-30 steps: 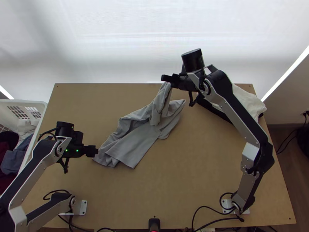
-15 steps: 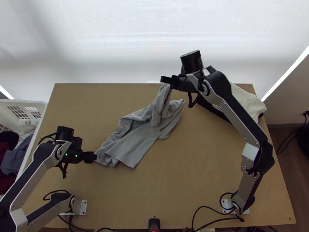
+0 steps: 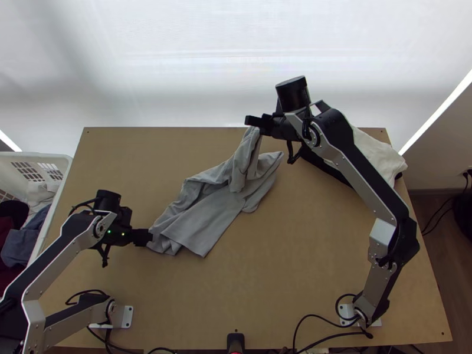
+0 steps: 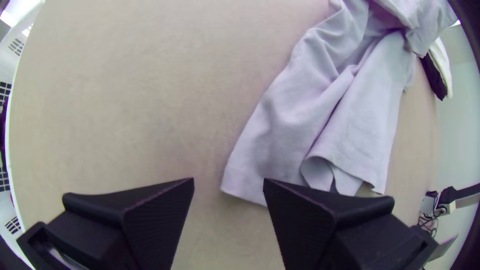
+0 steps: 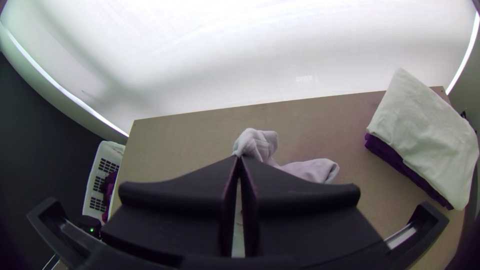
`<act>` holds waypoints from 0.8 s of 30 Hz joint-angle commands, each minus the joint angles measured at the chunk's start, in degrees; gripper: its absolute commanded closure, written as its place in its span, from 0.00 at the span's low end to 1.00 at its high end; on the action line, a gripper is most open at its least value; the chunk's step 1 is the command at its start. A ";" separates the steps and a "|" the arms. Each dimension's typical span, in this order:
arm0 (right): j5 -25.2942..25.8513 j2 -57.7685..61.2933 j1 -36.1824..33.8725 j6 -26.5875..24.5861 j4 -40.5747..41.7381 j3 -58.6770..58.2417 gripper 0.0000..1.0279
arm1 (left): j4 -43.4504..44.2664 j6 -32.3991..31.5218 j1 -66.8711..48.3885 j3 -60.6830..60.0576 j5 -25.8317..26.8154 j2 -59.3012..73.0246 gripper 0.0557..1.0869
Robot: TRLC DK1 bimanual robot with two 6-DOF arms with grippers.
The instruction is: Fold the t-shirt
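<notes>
A grey t-shirt [image 3: 200, 212] lies bunched and wrinkled in a long diagonal strip on the table, its upper end lifted. My right gripper [image 3: 253, 122] holds that end above the table's far part; in the right wrist view the gripper [image 5: 239, 159] is shut on the cloth [image 5: 256, 143]. My left gripper [image 3: 150, 237] is at the shirt's lower left end. In the left wrist view the gripper [image 4: 229, 182] stands open, with a corner of the shirt [image 4: 280, 150] beside and partly behind one finger.
A white and dark folded stack [image 5: 425, 135] lies at the table's far right, partly behind the right arm in the top view. A white basket [image 3: 59, 162] with clothes stands off the table's left edge. Bare table [image 3: 283, 265] stretches between the arms' bases.
My left gripper first moved slightly down and left in the top view, then back right to the shirt's end. The right arm and the raised cloth have hardly moved.
</notes>
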 commanded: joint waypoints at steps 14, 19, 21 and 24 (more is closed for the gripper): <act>0.88 -3.34 -1.88 0.72 1.33 -0.40 0.97 | 4.99 -1.39 0.76 0.09 -3.99 -3.07 0.96; 1.85 -3.78 -3.28 -0.42 3.17 1.27 0.97 | 4.29 -2.27 6.21 10.90 -3.99 -3.42 0.96; 1.93 -3.70 -3.90 -0.42 3.88 2.06 0.97 | 4.20 -2.53 7.26 14.50 -4.08 -3.42 0.96; 2.29 -3.78 -4.34 -1.04 4.05 3.64 0.97 | 4.20 -4.20 9.46 19.78 -4.08 -2.72 0.96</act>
